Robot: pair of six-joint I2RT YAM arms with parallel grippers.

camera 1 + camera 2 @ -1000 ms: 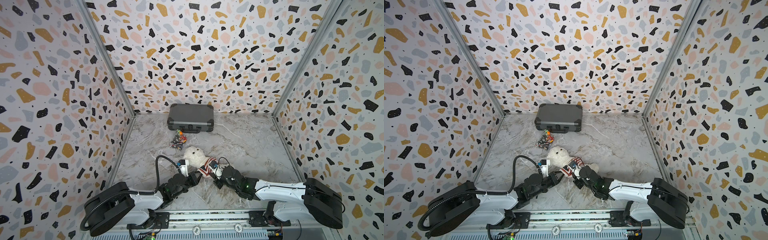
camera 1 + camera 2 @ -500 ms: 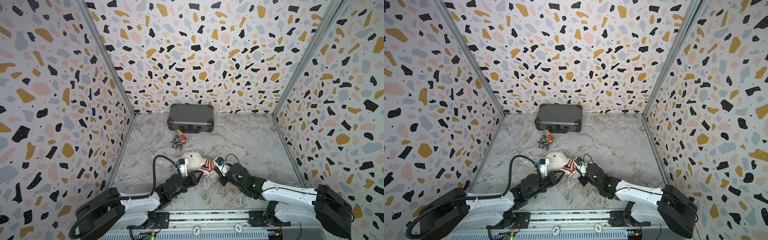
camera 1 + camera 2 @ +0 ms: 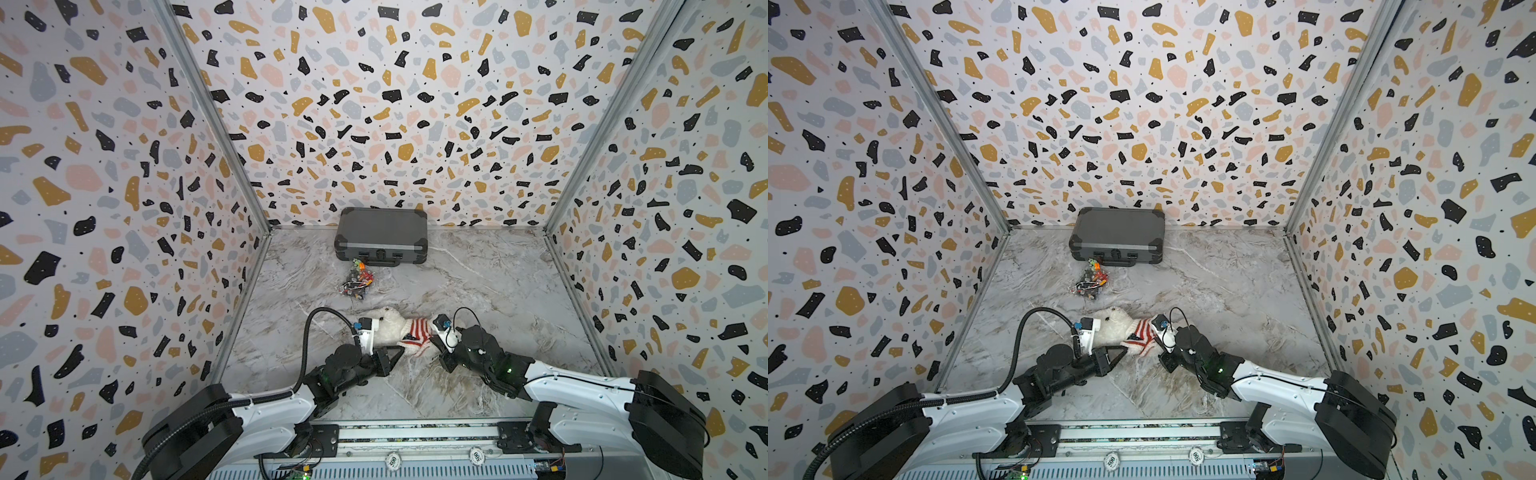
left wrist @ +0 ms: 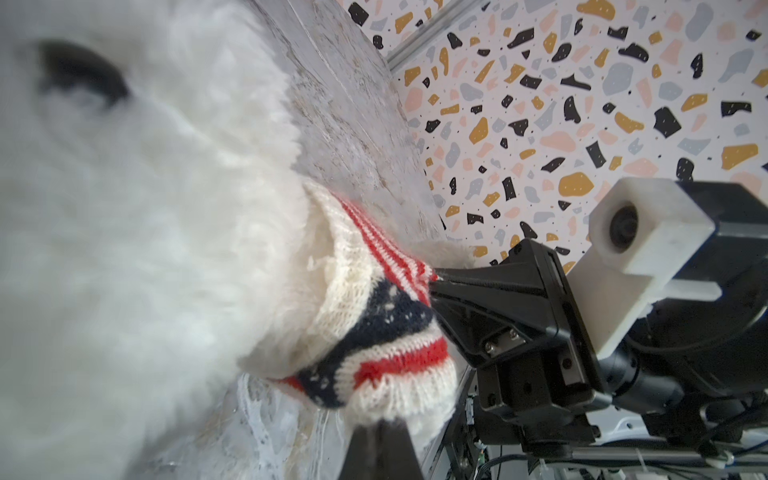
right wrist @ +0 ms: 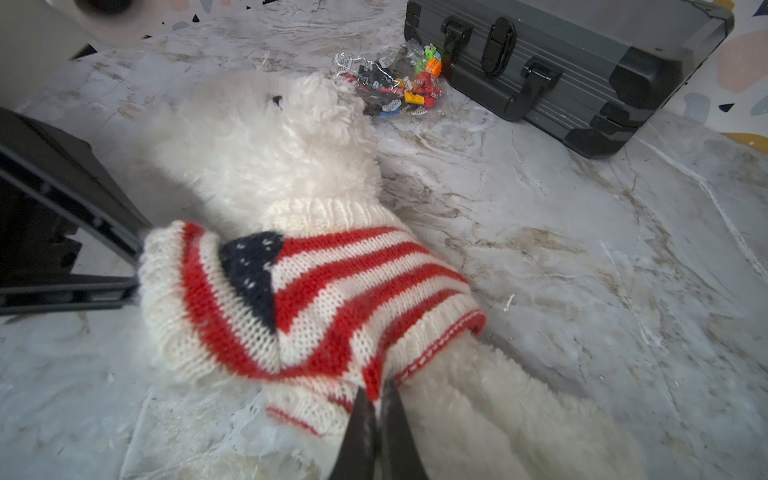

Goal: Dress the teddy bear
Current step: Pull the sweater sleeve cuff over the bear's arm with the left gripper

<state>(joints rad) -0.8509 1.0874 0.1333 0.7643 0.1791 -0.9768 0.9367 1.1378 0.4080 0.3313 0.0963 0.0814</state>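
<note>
Left wrist: fluffy teddy bear (image 4: 124, 228), seemingly rib-knit sweater (image 4: 374, 332).

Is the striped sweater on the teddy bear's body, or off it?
On. The sweater wraps the torso of the teddy bear: collar under the head, white legs out of the hem.

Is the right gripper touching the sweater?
Touching. The right wrist view shows the right gripper, jaws shut, pinching the sweater hem on the teddy bear.
</note>
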